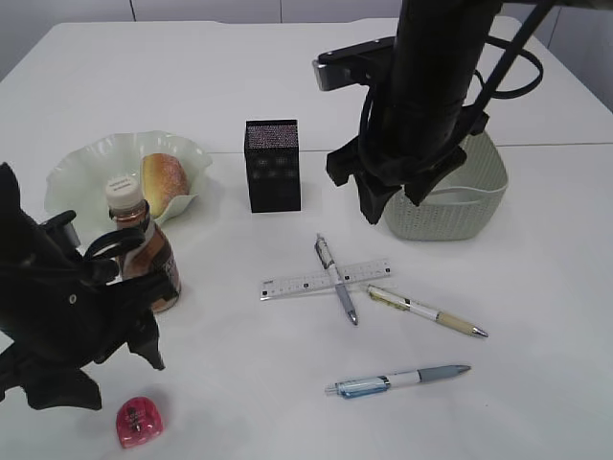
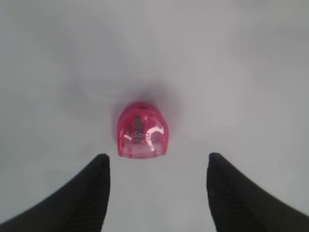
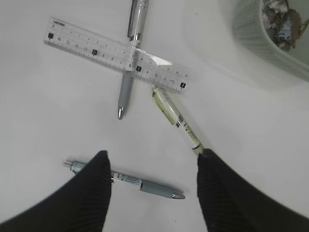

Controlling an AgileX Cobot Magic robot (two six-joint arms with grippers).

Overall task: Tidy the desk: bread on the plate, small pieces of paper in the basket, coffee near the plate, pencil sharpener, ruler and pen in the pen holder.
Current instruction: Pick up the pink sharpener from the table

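So far: bread (image 1: 164,180) sits on the plate (image 1: 77,172), coffee bottle (image 1: 140,251) stands just beside it, paper scraps (image 3: 282,21) lie in the basket (image 1: 479,206); sharpener, ruler (image 1: 324,279) and three pens remain on the worktop, pen holder (image 1: 273,165) unfilled as far as I see. My left end effector (image 2: 157,176) hangs spread over the pink sharpener (image 2: 142,130) at lower left of the exterior frame, its rounded end pointing away from me. My right end effector (image 3: 152,179) is spread, empty.
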